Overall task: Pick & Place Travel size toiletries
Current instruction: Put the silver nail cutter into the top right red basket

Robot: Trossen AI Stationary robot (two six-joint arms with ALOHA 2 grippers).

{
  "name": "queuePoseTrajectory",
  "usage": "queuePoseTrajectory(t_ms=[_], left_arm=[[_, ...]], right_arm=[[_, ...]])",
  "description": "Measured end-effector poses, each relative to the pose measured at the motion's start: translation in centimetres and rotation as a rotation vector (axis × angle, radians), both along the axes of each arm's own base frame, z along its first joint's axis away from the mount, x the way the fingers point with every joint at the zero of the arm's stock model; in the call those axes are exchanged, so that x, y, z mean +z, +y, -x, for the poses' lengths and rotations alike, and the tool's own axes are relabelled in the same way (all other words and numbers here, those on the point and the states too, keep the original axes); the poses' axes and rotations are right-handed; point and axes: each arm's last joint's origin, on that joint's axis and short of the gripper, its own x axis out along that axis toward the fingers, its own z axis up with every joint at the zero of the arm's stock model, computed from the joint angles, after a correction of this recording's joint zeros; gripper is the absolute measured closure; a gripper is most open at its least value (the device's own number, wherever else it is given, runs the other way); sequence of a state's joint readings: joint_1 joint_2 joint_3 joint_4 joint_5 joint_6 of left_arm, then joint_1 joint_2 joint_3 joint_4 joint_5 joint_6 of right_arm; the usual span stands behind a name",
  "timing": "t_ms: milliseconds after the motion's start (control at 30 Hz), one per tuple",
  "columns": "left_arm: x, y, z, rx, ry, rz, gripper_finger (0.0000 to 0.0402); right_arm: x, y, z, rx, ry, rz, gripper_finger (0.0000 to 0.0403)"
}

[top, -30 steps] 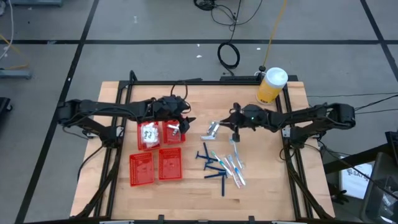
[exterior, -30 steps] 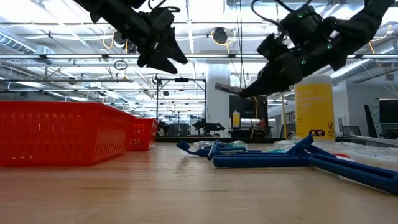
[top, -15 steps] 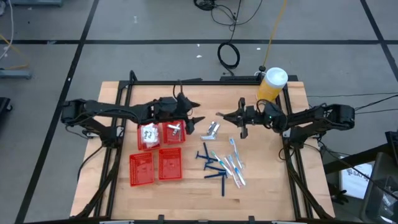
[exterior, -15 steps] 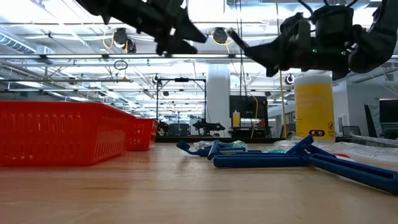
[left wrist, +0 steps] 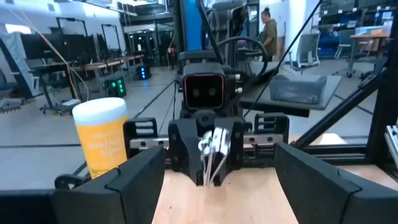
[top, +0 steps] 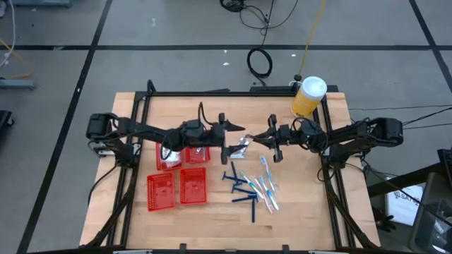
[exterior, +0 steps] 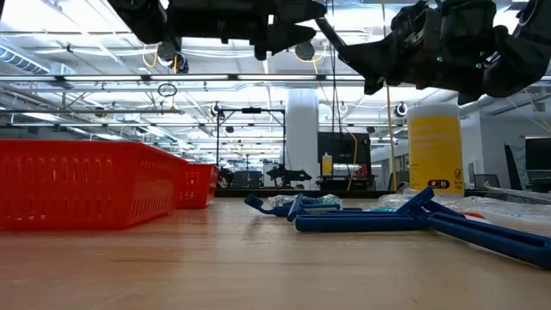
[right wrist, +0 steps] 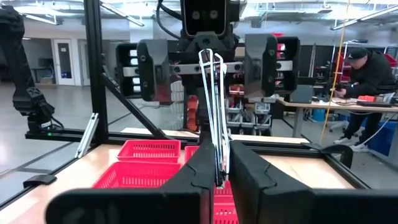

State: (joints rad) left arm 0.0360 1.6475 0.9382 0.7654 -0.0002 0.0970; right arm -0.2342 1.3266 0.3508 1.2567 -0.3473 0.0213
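Your right pincer point(top: 258, 138) is clamped on a thin silver packet point(top: 242, 146) midair over the tabletop point(top: 296, 204), facing your left pincer point(top: 229, 134) with fingers apart; it looks light, floppy, slippery, so take its free end flat

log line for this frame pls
right gripper: shut on silver tube, mid-air | left gripper: open, facing it | handover pending | red baskets: left of centre

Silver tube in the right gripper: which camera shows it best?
The right wrist view: the small silver tube stands pinched between the right gripper fingers. The left wrist view shows it smaller; the high view, a sliver; the low view, a thin dark strip.
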Motion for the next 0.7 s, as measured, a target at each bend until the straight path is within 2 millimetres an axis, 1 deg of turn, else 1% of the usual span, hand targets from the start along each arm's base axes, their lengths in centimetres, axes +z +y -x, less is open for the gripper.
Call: queuePoseTrajectory(t_ms=[167, 400, 700], left_arm=[[-0.3, 0.0, -0.2, 0.001, 0.007, 0.006, 0.0105], [-0.1, 0.0, -0.2, 0.002, -0.021, -0.013, 0.0105], [0.0, 0.0, -0.2, 0.003, -0.028, -0.025, 0.0106]], right_arm=[[0.1, 0.5, -0.1, 0.019, -0.006, 0.002, 0.0385], [1.2, 1.4, -1.2, 0.061, -0.019, 0.032, 0.0385], [1.2, 1.5, -1.4, 0.062, -0.008, 0.039, 0.0385]])
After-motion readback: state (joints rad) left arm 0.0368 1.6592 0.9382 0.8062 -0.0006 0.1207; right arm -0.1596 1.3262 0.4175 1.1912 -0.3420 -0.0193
